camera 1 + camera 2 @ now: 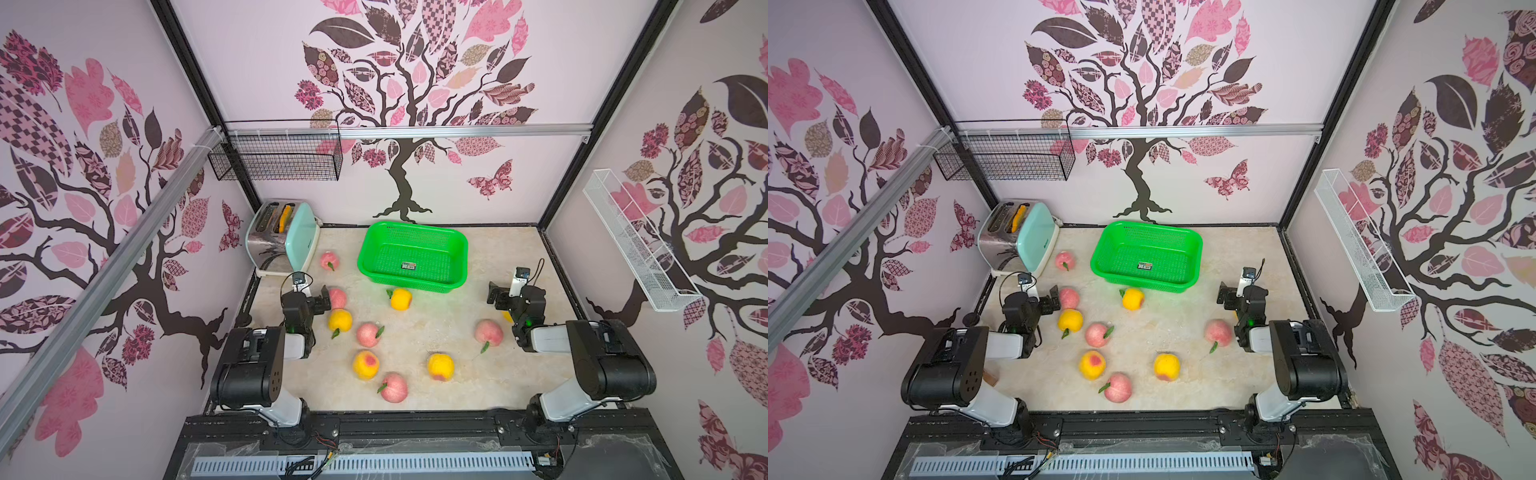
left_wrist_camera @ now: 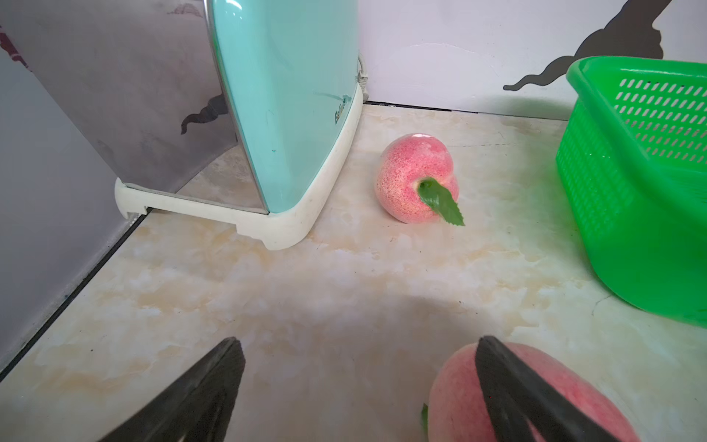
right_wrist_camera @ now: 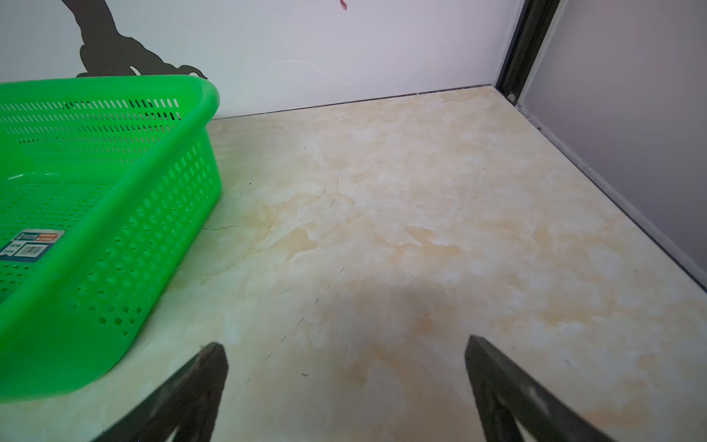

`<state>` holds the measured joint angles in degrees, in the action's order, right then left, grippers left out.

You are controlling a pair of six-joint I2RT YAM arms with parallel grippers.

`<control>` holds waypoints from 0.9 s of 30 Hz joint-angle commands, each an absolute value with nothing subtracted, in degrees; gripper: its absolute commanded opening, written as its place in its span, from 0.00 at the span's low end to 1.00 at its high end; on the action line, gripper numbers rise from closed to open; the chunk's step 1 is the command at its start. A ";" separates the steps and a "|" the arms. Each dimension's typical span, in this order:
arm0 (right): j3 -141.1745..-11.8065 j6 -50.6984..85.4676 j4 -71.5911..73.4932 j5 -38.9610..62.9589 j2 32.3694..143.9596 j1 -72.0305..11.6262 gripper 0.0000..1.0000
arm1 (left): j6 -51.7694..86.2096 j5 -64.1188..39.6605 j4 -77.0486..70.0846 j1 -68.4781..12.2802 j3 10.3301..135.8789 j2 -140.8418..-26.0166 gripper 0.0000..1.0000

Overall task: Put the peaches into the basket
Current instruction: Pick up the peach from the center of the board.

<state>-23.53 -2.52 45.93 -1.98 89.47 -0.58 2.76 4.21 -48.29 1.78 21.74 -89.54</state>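
**A:** Is anything hidden?

**B:** Yes. Nine of the peaches (image 1: pixel 368 334) show plainly in both top views. The tenth peach (image 1: pixel 507 317) is only a yellow sliver behind the right arm, near the right edge of the table (image 1: pixel 436 320).

**A:** And by the left arm?

**B:** A pink peach (image 1: pixel 338 297) near the left edge sits half behind the left jaws. In the left wrist view the frame cuts it off and one finger (image 2: pixel 509 386) crosses in front of it. I can't tell whether they touch.

**A:** So is it gripped?

**B:** No. The left jaws stand wide apart with bare table between them. The right jaws are just as wide, over bare table, and hold nothing.

**A:** What about the basket?

**B:** The basket (image 1: pixel 409 282) sits at the middle of the back edge. It holds only a small label (image 1: pixel 408 266) on its floor, and the print is too small to read. Every peach lies on the table. A second pink peach (image 1: pixel 329 261) is between the basket and the toaster (image 1: pixel 301 237). A yellow peach (image 1: pixel 401 299) lies just in front of the basket's front wall. The rest are spread toward the front edge.

**A:** Any other containers?

**B:** The toaster, in the back left corner, has something orange (image 1: pixel 285 219) in one slot, but I can't make out what. A wire basket (image 1: pixel 278 160) hangs on the back wall and a white rack (image 1: pixel 636 245) on the right wall. Only wall shows through their mesh.
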 commanded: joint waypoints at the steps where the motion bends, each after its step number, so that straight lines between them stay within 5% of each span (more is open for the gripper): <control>1: -24.63 -2.90 45.87 -2.95 89.03 -0.87 1.00 | 2.16 4.01 -48.77 1.77 22.52 -89.19 0.98; 27: -24.72 -2.90 45.65 -2.99 89.09 -0.88 1.00 | 2.12 3.57 -48.66 2.03 22.64 -89.27 0.98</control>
